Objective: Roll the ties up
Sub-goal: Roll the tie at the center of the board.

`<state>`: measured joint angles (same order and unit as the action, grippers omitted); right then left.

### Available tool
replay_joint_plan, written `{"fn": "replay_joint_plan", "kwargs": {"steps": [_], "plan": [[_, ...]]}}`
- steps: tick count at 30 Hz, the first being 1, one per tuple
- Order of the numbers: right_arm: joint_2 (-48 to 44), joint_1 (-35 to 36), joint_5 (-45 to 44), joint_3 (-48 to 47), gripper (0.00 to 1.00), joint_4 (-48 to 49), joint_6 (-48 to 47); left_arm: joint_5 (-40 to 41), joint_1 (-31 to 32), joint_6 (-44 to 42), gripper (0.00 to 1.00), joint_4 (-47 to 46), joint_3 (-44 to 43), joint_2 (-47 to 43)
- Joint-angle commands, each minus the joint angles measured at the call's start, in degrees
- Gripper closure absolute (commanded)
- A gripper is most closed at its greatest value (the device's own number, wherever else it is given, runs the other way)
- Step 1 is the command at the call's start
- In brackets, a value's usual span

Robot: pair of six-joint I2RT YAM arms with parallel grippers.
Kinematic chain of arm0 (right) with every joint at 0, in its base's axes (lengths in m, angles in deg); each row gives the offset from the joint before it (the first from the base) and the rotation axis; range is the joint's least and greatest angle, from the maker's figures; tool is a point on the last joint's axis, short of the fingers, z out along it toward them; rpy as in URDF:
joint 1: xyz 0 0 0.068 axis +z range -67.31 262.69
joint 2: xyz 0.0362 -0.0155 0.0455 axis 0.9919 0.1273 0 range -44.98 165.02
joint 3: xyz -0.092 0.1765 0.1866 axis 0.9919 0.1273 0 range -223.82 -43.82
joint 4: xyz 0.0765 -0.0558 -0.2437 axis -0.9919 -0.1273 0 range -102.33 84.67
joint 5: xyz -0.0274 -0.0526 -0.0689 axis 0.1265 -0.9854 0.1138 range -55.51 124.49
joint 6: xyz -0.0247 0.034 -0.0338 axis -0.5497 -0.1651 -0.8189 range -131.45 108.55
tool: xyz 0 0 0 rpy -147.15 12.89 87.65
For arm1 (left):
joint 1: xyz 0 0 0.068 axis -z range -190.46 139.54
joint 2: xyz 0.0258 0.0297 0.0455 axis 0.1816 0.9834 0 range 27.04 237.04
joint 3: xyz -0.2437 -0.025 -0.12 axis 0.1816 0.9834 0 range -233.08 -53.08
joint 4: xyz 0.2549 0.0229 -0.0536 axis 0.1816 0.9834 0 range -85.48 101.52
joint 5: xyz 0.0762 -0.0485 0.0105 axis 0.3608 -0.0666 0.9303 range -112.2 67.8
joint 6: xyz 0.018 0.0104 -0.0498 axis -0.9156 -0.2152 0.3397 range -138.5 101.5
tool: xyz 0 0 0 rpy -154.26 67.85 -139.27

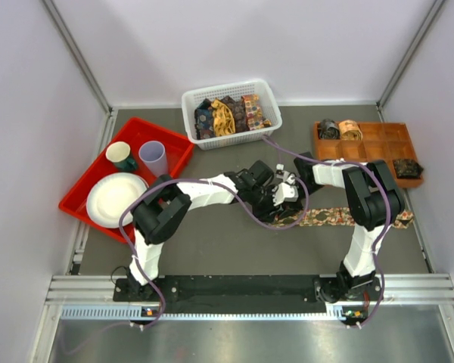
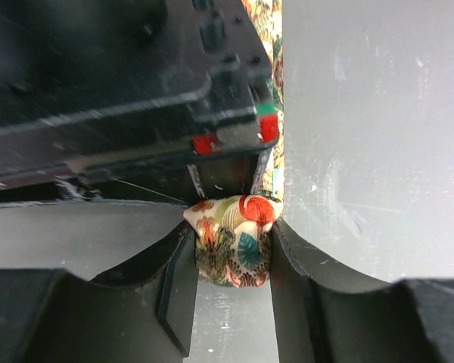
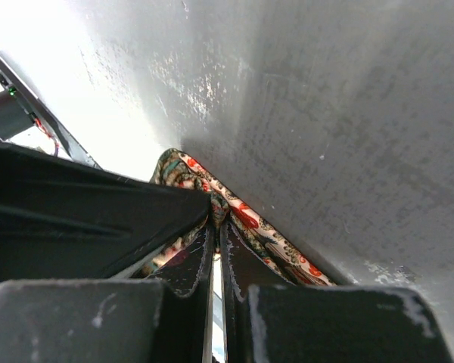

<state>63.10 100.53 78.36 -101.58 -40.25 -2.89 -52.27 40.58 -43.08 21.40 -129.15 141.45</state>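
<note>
A tan tie with orange-red motifs (image 1: 340, 218) lies along the mat, its free length running right. Both grippers meet at its left end in the middle of the table. My left gripper (image 1: 266, 193) is closing on the small rolled coil of the tie (image 2: 234, 240), its fingers (image 2: 174, 291) pressing both sides. My right gripper (image 1: 286, 190) is shut on a fold of the same tie (image 3: 234, 215), its jaws nearly touching. Several unrolled ties (image 1: 228, 115) lie in the white basket (image 1: 266, 92). Rolled ties (image 1: 339, 130) sit in the orange tray (image 1: 382, 142), and another coil (image 1: 406, 167) at its right.
A red tray (image 1: 178, 144) at the left holds a white plate (image 1: 115, 199), a green cup (image 1: 120, 156) and a lilac cup (image 1: 153, 158). Purple cables loop near the grippers. White walls surround the mat.
</note>
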Motion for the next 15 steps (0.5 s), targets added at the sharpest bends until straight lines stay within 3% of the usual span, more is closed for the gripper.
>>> {"fn": "replay_joint_plan", "kwargs": {"steps": [1,6,15], "plan": [[1.5,1.1,-3.7,2.2,1.00,2.6,-3.3,4.5,0.7,-2.2,0.58,-0.8,4.3,1.3],[0.5,0.8,-1.4,1.2,1.00,0.6,-4.1,7.3,0.8,-5.7,0.60,5.6,4.4,2.0],[-3.6,-3.6,3.8,-2.2,0.80,-6.6,-7.8,9.3,0.8,-7.5,0.66,10.8,3.1,4.2]]}}
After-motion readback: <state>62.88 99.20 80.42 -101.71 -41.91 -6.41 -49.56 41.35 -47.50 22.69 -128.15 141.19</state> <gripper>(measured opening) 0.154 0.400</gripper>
